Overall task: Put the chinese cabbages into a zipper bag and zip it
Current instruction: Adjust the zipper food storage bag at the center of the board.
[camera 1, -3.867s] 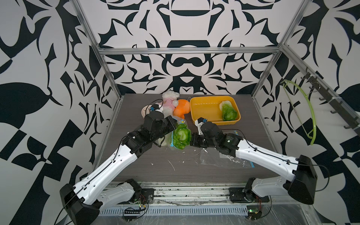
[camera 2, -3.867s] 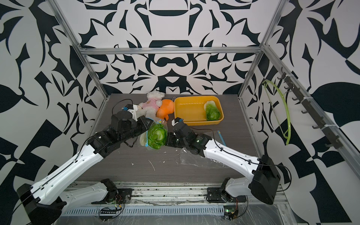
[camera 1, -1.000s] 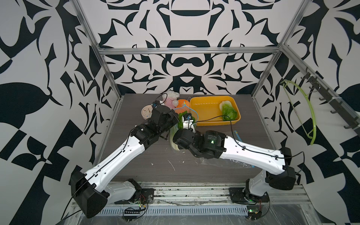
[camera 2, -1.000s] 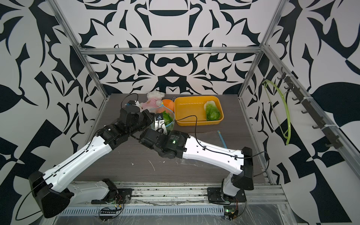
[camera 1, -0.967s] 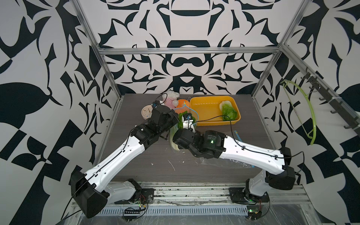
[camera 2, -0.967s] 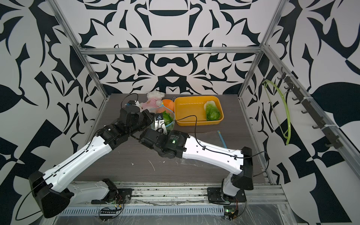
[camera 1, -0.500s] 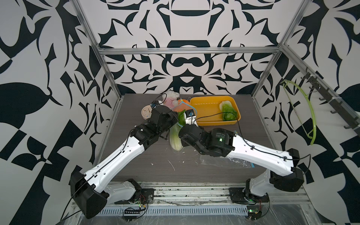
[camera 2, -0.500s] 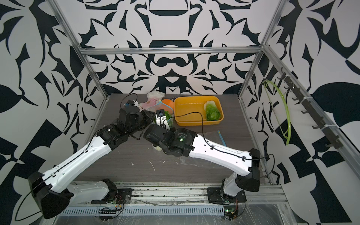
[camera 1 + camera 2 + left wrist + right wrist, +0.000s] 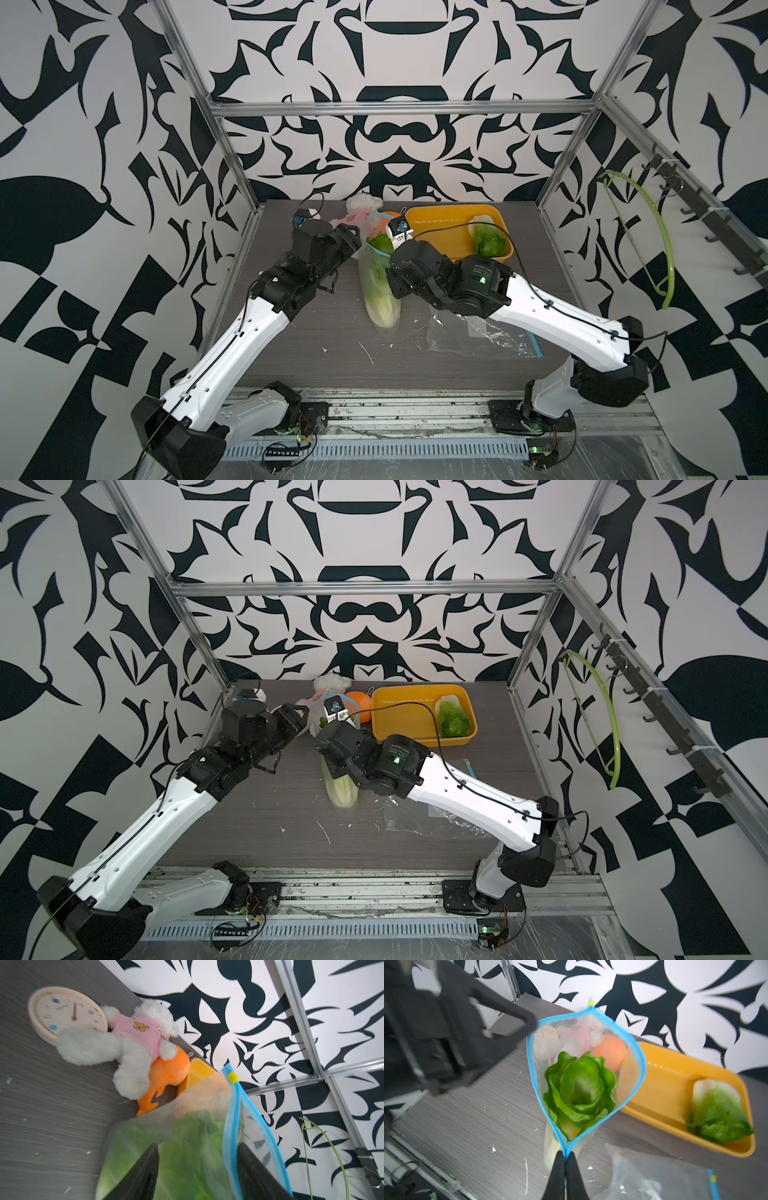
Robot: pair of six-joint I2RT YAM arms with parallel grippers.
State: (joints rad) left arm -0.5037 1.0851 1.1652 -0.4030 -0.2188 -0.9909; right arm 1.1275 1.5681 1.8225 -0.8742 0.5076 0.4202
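Observation:
A clear zipper bag [image 9: 380, 286] with a blue zip rim [image 9: 532, 1068] hangs from my right gripper, its mouth gaping. Inside it is a chinese cabbage [image 9: 581, 1088], green leaves at the mouth and a pale stem [image 9: 343, 796] at the bottom. My right gripper [image 9: 565, 1155] is shut on one end of the blue rim. My left gripper [image 9: 197, 1146] is open, its jaws apart on either side of the bag's upper part, with the rim [image 9: 232, 1122] beside one finger. Another chinese cabbage [image 9: 488, 243] lies in the yellow tray [image 9: 440, 224].
A second clear bag [image 9: 478, 336] lies flat at the front right under the right arm. Behind the bag are a white plush in pink [image 9: 135, 1032], an orange plush [image 9: 172, 1070] and a round clock [image 9: 66, 1014]. A green hoop [image 9: 648, 232] hangs on the right wall.
My left gripper has opened and let go of the bag's rim. The right arm has risen with the rim, so the bag now hangs stretched tall.

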